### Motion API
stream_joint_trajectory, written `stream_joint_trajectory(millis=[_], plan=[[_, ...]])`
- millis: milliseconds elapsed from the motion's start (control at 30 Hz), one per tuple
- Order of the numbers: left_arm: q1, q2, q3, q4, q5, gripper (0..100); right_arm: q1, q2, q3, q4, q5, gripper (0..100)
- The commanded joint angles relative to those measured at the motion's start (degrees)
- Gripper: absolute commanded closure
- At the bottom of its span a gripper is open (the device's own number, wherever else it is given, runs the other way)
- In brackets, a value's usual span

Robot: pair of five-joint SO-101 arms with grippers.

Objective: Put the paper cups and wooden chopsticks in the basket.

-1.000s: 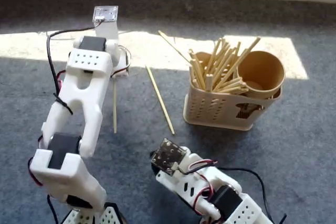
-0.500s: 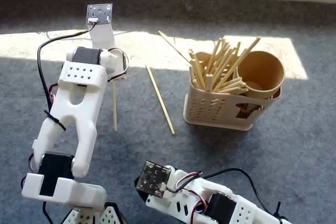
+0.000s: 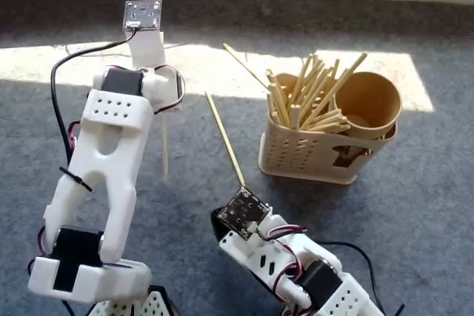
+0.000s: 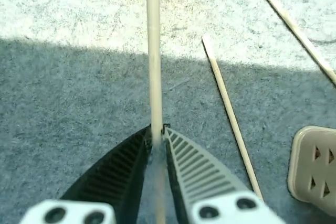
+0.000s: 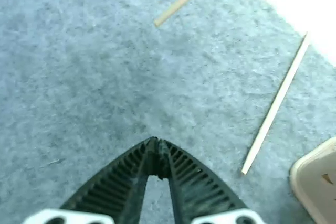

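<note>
The left claw (image 4: pixel 156 129) is clamped on a wooden chopstick (image 4: pixel 153 51), with the jaws pinching it near its middle, so it sticks out on both sides of the claw. That is the main risk. With both ends unsupported, it could pivot in the jaws or slip out on the way to the basket (image 3: pixel 296 155). I cannot tell whether the far end is off the carpet (image 3: pixel 415 205); if it drags there, it could be twisted loose. The basket sits at 3 o'clock from the middle of the high view. Its near compartment is crowded with a bundle of chopsticks (image 3: pixel 311 94) fanned upward, and a paper cup (image 3: pixel 370 98) fills the other side. A stick arriving at a slant could hit that bundle and bounce out, or knock others over the rim. The right claw (image 5: pixel 156 156) is together and empty at 6 o'clock, just beside the near tip of a loose chopstick (image 3: pixel 226 142) lying from 11 to 5. Lowering it unopened would likely push that stick away. Another stray chopstick (image 3: pixel 244 66) lies at 11 o'clock from the basket.
</note>
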Motion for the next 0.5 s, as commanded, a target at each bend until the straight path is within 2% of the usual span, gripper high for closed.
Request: stream_joint_trajectory(millis=[0,267,467], plan=[[3.38,-7.34,-2.51,-0.70,-1.05,100,2.59,-1.01,3.56,-3.12,0.09,99.2],[7.78,-18.15,-2.59,-1.05,-1.05,100,3.12,-1.01,3.65,-3.12,0.09,99.2],[11.74,-24.13,-2.15,-10.73,-1.05,100,3.12,-1.01,4.88,-3.12,0.09,99.2]])
